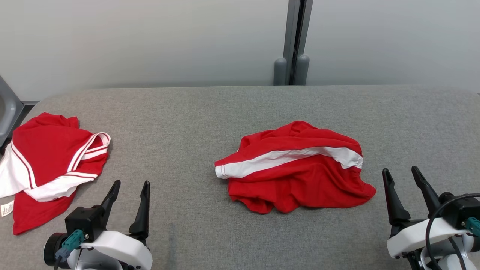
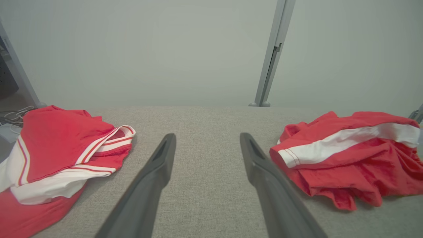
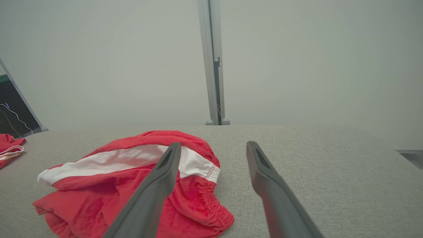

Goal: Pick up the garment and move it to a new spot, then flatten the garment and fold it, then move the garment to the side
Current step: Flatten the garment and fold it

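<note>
Grey fabric covers the worktop (image 1: 195,108) before a pale wall. At its left edge lies a second red piece (image 1: 48,165). Just right of that, nearer me, the left hand (image 1: 131,182) hangs wide open, empty. Mid-worktop sits the garment (image 1: 296,180), crumpled, red with 1 white band. At the near right, the right hand (image 1: 400,169) is equally spread and holds nothing.

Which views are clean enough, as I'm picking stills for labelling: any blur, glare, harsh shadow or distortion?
Head view: even soft light, no glare, only a faint shadow under the crumpled garment, all sharp. Left wrist view: the left gripper's fingers soften near the lens; the post leans, likely wide-angle skew. Right wrist view: the right gripper's fingers equally soft, garment stitching crisp.
</note>
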Motion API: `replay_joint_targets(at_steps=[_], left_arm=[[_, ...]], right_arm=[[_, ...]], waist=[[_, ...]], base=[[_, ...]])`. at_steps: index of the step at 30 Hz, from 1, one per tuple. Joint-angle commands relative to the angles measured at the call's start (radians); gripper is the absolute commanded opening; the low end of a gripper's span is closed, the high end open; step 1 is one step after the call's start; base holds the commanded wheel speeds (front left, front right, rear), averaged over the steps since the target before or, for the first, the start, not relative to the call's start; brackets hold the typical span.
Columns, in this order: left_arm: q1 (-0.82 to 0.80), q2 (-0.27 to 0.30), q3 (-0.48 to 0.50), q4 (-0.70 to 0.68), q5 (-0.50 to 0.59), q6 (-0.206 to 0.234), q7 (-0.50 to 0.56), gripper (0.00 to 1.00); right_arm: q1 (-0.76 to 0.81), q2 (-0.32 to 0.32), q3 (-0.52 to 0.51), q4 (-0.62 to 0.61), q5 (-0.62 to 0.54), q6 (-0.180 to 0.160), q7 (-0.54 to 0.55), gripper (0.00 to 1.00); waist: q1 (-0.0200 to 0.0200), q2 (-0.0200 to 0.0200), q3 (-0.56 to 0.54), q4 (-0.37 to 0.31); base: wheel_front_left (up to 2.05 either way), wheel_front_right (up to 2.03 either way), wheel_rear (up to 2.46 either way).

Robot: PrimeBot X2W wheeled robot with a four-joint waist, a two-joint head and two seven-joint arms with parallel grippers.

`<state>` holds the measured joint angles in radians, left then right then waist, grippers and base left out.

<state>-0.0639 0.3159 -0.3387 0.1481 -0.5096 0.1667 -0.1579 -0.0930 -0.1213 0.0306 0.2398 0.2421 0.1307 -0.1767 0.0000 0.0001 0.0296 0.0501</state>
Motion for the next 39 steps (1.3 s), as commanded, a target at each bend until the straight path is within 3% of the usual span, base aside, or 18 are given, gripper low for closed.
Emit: replay_joint_targets(at_steps=[1,9,17,24,37,38,39], left_arm=[[-0.004,0.008,-0.002,-0.003,-0.001,-0.006,0.005,1.00],[-0.077,-0.002,-0.053,0.005,0.006,-0.053,0.043,1.00],[-0.227,-0.049,-0.141,0.065,-0.023,-0.155,0.158,1.00],[-0.343,-0.102,-0.166,0.215,-0.109,-0.230,0.281,1.00],[-0.444,-0.131,-0.168,0.419,-0.149,-0.264,0.287,1.00],[-0.444,-0.135,-0.168,0.426,-0.155,-0.265,0.284,0.95],[-0.444,-0.137,-0.171,0.433,-0.157,-0.268,0.282,0.68]], right_arm=[[0.007,0.000,-0.005,-0.006,0.007,0.000,0.003,1.00],[-0.002,0.001,-0.007,-0.009,0.009,0.000,0.007,1.00],[-0.032,0.003,-0.002,-0.011,0.005,0.000,0.007,1.00],[-0.072,0.007,0.018,-0.004,0.000,0.000,-0.001,1.00],[-0.115,0.014,0.022,0.026,0.001,0.000,-0.030,1.00],[-0.117,0.014,0.021,0.028,0.000,0.000,-0.031,1.00],[-0.117,0.014,0.019,0.031,0.000,0.000,-0.033,1.00]], waist=[[0.0000,-0.0001,0.001,0.000],[0.0000,-0.0001,0.018,-0.006],[0.0000,-0.0001,0.072,-0.029],[0.0000,-0.0001,0.137,-0.070],[0.0000,-0.0001,0.199,-0.108],[0.0000,-0.0001,0.200,-0.108],[0.0000,-0.0001,0.200,-0.107]], base=[[0.00,0.00,0.00],[0.00,0.00,0.00],[0.00,0.00,0.00],[0.00,0.00,0.00],[0.00,0.00,0.00],[0.00,0.00,0.00],[0.00,0.00,0.00]])
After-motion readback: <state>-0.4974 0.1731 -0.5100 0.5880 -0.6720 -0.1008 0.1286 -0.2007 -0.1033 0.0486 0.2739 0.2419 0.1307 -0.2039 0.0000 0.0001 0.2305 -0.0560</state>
